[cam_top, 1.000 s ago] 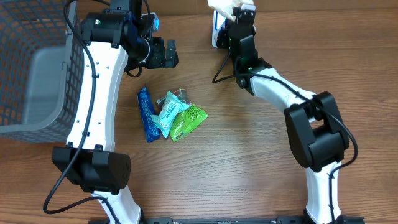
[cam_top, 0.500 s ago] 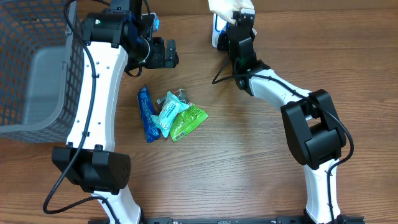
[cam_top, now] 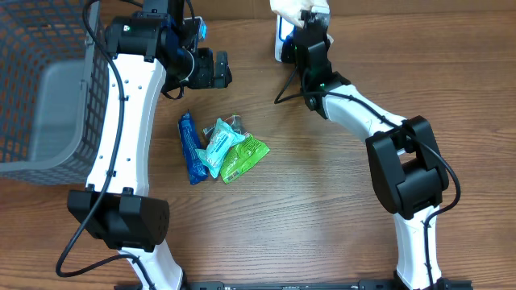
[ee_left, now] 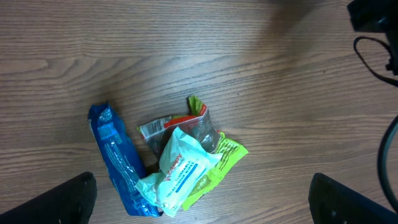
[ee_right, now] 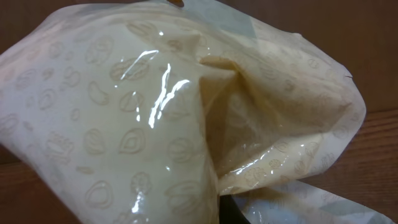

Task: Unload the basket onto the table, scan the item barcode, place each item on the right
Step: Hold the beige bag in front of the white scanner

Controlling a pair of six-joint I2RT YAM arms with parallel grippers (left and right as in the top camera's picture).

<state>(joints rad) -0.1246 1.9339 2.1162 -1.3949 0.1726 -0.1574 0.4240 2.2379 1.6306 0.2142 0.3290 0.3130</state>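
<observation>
Cream pouch (ee_right: 124, 112): pinched tight in right gripper (cam_top: 311, 19), worktop far edge, likely for barcode read. Left gripper (cam_top: 214, 69): spread wide, empty.

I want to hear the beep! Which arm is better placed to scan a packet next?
Right. The right gripper is shut on a cream packet. The left gripper hangs open and empty, clear of the pile of packets.

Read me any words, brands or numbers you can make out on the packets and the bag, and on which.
Nothing is readable.
On the blue packet: white print, too small.
On the white packet: red lettering, blurred.
On the green packet: print too small.
On the red-labelled packet: too small.
On the cream bag: only a leaf-like pattern, no words.
</observation>
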